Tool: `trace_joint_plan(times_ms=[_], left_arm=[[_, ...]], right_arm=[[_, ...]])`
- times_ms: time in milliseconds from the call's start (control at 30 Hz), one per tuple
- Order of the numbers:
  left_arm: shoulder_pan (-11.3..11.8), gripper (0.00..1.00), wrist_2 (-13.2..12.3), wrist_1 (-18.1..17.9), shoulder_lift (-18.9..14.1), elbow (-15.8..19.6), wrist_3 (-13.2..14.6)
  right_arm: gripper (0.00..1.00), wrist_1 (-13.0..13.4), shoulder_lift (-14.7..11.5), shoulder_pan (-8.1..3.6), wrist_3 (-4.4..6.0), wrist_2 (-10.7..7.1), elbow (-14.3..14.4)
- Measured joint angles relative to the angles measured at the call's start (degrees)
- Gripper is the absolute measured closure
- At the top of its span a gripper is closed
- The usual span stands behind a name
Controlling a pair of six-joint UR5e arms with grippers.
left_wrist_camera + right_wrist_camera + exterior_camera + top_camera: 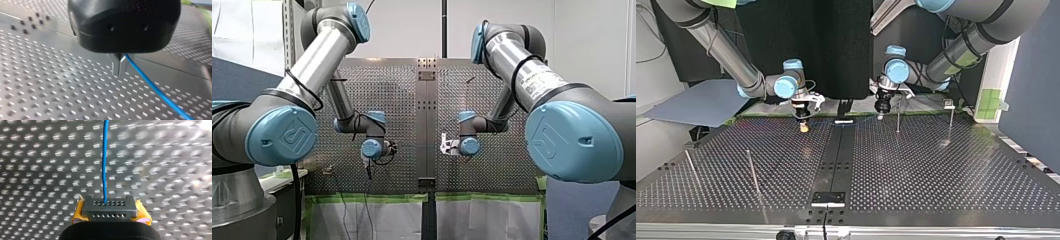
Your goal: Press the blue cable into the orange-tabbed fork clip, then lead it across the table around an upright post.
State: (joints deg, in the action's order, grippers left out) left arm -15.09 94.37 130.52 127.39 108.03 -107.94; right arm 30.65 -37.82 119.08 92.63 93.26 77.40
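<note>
My left gripper [118,72], black housing filling the left wrist view, is pinching the blue cable [155,91] between metal fingers [115,66] just over the perforated table [50,87]. In the right wrist view my right gripper [110,211] is clamping it too, yellow pads [78,214] flanking, the line running straight ahead. In the top view both are hanging low, my left beside an upright post [898,119], probably tensioning the span for pressing; I am not finding the fork clip.

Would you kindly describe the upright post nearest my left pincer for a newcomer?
In the top view, find the dark central strip. My left pincer hangs just right of its far end. The post beside it is the one nearest the strip.
</note>
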Motion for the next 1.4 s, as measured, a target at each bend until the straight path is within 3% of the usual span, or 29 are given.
trace_joint_plan(times_ms=[333,767,967,1400], left_arm=[[-0.55,0.98,0.02,1.57,-5.55,-0.02,-1.78],[-2.03,0.98,-0.35,2.05,-12.43,-0.02,-3.25],[-2.81,0.98,-0.39,3.00,-13.76,-1.40,-4.81],[-5.82,0.98,0.21,7.08,-13.90,-6.65,-5.09]], right_arm=[[1.00,-5.17,-5.95,0.28,0.14,0.01,0.00],[1.00,-6.05,-13.26,1.40,0.35,0.06,-0.27],[1.00,-6.41,-16.68,1.89,0.36,0.12,-0.59],[1.00,-8.33,-23.51,2.41,0.40,0.61,-1.66]])
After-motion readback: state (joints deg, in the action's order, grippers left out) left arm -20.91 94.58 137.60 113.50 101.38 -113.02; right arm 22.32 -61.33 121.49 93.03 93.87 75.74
